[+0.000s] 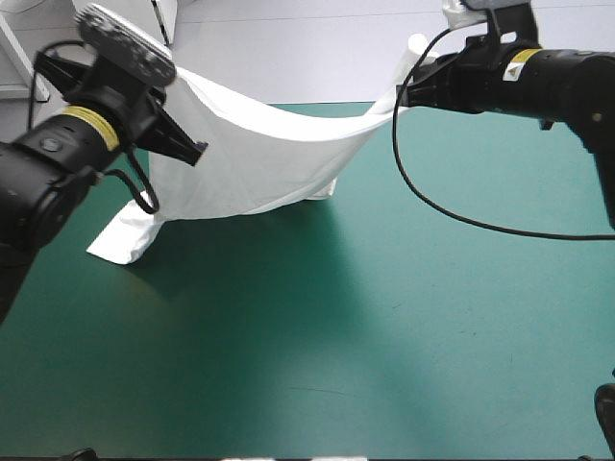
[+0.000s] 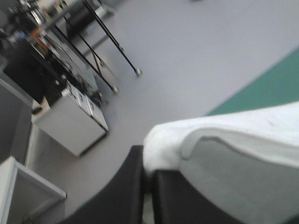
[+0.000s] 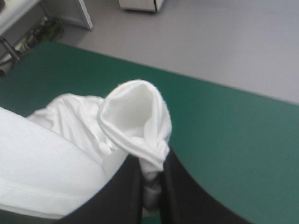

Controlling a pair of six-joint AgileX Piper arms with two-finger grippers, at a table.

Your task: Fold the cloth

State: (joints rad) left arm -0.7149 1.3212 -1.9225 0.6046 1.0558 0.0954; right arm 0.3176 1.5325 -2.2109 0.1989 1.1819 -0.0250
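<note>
1. The left gripper (image 2: 148, 164) is all but closed, its black fingers pinching a thick white edge of the T-shirt (image 2: 224, 135).
2. The right gripper (image 3: 152, 168) is likewise nearly closed on a bunched fold of the shirt, which curls into an open loop just ahead of the fingertips.
3. In the high view, both grippers are raised over the far part of the counter (image 1: 384, 317). The T-shirt is strung between them, its upper edge sagging in a shallow curve.
4. The shirt's lower part hangs down to the counter. One flap lies flat on the teal-green cover toward the left edge, and another corner touches down nearer the middle of the far side.
5. The cover lies smooth, with a dark shadow under and in front of the hanging cloth.
6. Beyond the counter's far edge is a pale grey floor (image 1: 288, 48). The left wrist view looks out across it to a white cabinet (image 2: 70, 121).
</note>
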